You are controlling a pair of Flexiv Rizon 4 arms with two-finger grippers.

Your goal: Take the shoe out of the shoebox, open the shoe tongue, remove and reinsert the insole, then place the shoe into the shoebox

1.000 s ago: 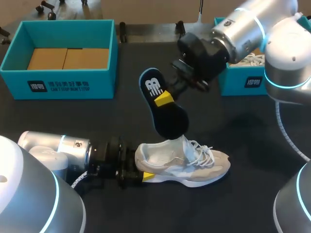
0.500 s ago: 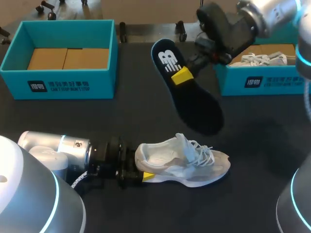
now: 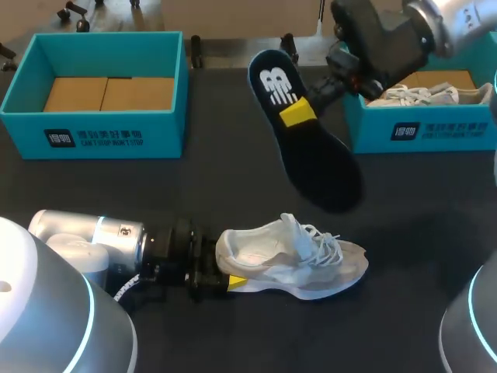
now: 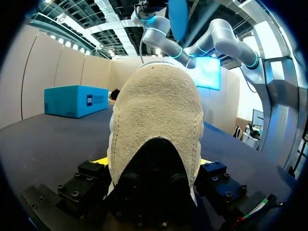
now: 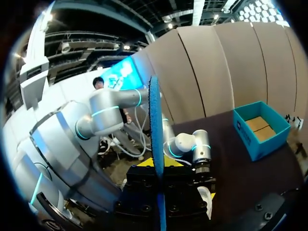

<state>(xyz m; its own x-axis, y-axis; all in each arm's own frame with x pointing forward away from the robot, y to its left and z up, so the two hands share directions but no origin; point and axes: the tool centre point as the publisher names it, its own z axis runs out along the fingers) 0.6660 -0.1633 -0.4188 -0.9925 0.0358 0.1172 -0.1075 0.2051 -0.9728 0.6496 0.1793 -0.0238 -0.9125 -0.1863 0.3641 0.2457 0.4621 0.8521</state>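
Observation:
A beige and white shoe [image 3: 295,264] stands on its sole on the black table, toe to the right. My left gripper [image 3: 225,272] holds its heel from both sides; in the left wrist view the heel [image 4: 156,120] fills the space between the fingers. The dark insole [image 3: 311,148] hangs in the air above the shoe, tilted, white logo facing up. My right gripper [image 3: 299,113] is shut on it near the logo end. In the right wrist view the insole [image 5: 155,144] stands edge-on between the shut fingers.
A teal shoebox [image 3: 101,136] lined with cardboard stands at the back left. A second teal shoebox [image 3: 419,132] at the back right holds another shoe [image 3: 411,95], under my right arm. Bare black table lies between the boxes and the shoe.
My right gripper has drawn the insole up out of the shoe and carried it up and to the right. The left gripper and the shoe have stayed put.

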